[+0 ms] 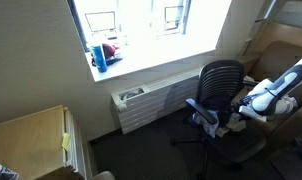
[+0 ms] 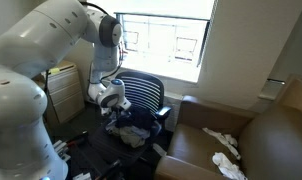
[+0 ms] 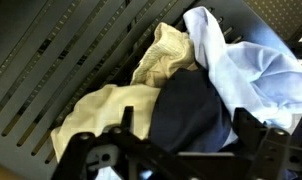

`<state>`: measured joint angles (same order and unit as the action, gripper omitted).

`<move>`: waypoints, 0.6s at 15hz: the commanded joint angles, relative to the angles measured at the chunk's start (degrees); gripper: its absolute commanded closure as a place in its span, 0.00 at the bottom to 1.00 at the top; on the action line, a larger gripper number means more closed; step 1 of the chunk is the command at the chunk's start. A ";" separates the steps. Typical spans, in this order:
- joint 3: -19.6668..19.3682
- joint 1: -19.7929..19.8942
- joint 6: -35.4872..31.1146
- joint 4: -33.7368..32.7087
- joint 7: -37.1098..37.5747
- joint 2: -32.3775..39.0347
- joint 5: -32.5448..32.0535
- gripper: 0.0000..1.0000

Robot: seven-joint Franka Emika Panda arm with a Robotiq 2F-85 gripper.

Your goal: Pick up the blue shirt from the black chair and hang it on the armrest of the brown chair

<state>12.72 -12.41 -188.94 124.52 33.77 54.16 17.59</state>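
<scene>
The dark blue shirt [image 3: 191,110] lies in a pile of clothes on the seat of the black chair [image 2: 143,92] [image 1: 221,82], also seen in an exterior view. In the wrist view my gripper [image 3: 186,140] is open, with its two fingers on either side of the blue shirt, just above or touching it. In an exterior view the gripper [image 2: 116,104] hangs low over the pile [image 2: 131,128]. The brown chair [image 2: 261,140] stands beside the black chair, with its near armrest [image 2: 186,150] next to the pile.
A yellow cloth [image 3: 111,105] and a light blue cloth [image 3: 256,70] lie beside the blue shirt. White cloth [image 2: 223,142] lies on the brown chair's seat. A radiator [image 1: 146,105] stands under the window. A wooden cabinet [image 1: 31,140] stands nearby.
</scene>
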 commanded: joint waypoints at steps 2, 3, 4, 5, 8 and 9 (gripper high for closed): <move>1.25 -1.06 -6.60 -0.65 -3.19 1.62 1.41 0.00; 3.92 1.17 -8.98 -2.96 -3.89 4.39 0.09 0.00; 4.82 0.90 -10.70 -5.32 -3.70 6.93 -0.13 0.00; 6.31 1.40 -10.50 -7.98 -3.80 9.38 -0.83 0.00; 9.58 2.90 -4.44 -14.83 -3.62 15.14 -1.74 0.00; 8.11 0.94 -7.44 -9.73 -3.51 10.69 0.57 0.00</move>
<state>20.39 -11.55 -196.37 114.89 32.19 64.87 16.21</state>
